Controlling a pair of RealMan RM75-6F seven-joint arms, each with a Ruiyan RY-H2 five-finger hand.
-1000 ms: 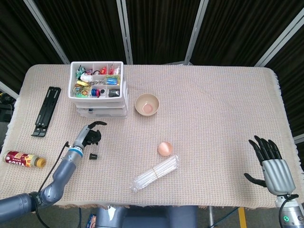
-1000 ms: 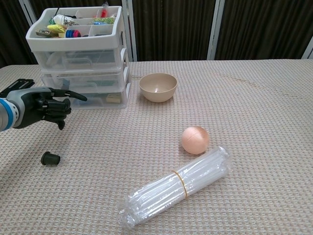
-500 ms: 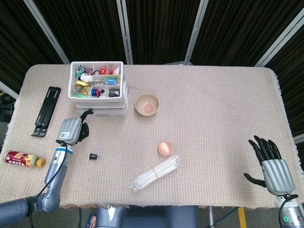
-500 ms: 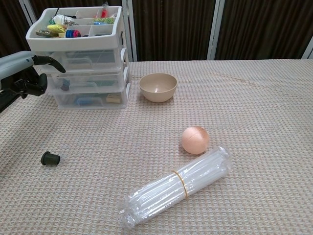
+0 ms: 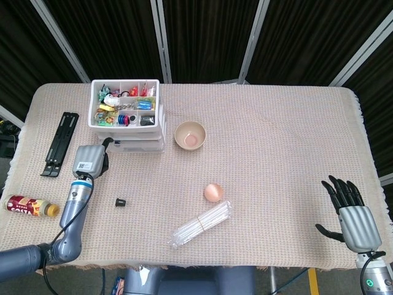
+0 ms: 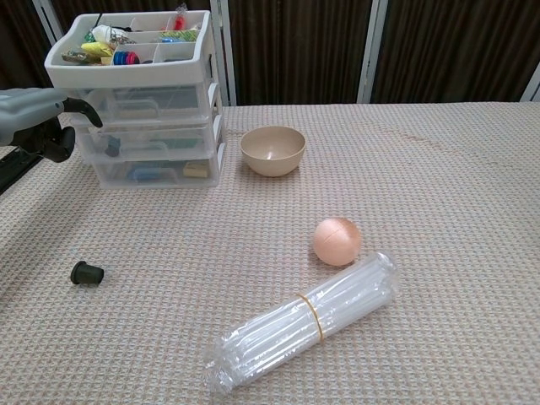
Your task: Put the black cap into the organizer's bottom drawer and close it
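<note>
Woven beige cloth covers the table (image 5: 264, 129) where your right hand waits and your left is moving, with the work under way. Your left hand (image 5: 89, 160) hangs just short of the clear plastic organizer (image 5: 128, 120), level with its lower drawers in the chest view, its dark fingers (image 6: 61, 142) curled in and holding nothing. All three drawers look pushed in, so the bottom drawer (image 6: 158, 171) must, by the look of it, be pulled out first. Your right hand (image 5: 351, 215) sits far across the table near the front edge, palm down, fingers spread, empty.

Well off to the right of your left hand lie a bundle of clear straws (image 6: 304, 331), a tan bowl (image 6: 272, 150) and a peach-coloured ball (image 6: 337, 240). On its outer side rest a black folding stand (image 5: 59, 143) and a small bottle (image 5: 29, 206).

Nearer you than the left hand, toward the table's front edge and well apart from the organizer, sits the black cap (image 6: 85, 272), alone on the cloth. It looks small, light and rigid, probably smooth enough to skid or roll if nudged. You would likely do best pinching it across its sides between thumb and a fingertip, coming straight down, with only light force.
</note>
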